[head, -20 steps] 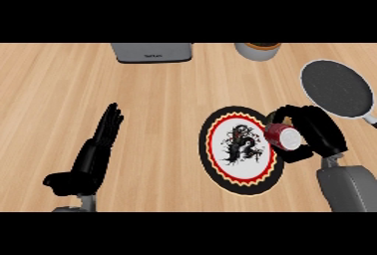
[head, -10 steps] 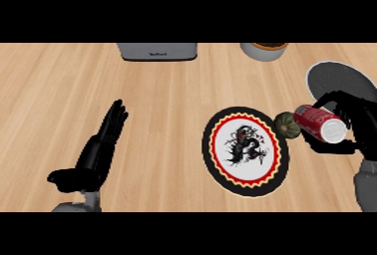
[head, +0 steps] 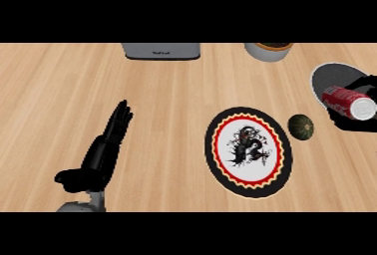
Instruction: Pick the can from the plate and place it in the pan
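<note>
On a pale wooden counter [head: 177, 94], the robot's right hand [head: 358, 122] holds a red can [head: 350, 102] at the far right edge of the view, fingers curled round it. The can lies tilted on its side, its silver end toward the edge, over the near rim of the grey pan [head: 335, 77] and well clear of the plate [head: 248, 152].

That plate — black-rimmed, with a red and yellow zigzag ring and a dark figure on its white centre — sits bare in the middle of the counter. Just beside its upper right rim rests a small dark green, ribbed, round object [head: 302, 126], apart from the plate and lying between it and the hand.

Along the far edge stand 2 things: a grey appliance [head: 162, 50] with lettering too small to read, and a grey pot [head: 270, 50] with something brown inside.

The left hand [head: 103, 149] rests at the lower left — fingers straight and together, pointing away across the wood, touching nothing else.
</note>
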Action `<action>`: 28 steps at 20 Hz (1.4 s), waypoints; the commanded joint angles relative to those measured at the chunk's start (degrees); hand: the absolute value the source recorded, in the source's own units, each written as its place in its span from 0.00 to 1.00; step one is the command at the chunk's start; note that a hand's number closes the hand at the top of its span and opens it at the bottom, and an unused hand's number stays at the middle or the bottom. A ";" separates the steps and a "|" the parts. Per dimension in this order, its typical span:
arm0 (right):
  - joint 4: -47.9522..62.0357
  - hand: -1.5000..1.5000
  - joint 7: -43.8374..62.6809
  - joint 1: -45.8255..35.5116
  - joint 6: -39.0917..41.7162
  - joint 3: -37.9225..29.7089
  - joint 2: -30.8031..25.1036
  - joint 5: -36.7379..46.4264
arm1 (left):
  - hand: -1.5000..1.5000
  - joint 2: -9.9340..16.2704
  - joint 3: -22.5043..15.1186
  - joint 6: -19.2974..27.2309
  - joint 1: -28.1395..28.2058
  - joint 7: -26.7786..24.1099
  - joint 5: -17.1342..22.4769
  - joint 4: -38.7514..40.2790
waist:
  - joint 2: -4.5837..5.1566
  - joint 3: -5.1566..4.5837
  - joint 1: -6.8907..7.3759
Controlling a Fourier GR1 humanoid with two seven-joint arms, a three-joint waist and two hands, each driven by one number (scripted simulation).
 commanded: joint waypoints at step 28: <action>62.35 0.00 -17.02 -24.70 -2.85 -7.26 -19.89 4.88 | 0.50 -1.26 -1.43 -1.93 -5.09 1.12 -0.34 0.16 | 2.62 0.55 6.10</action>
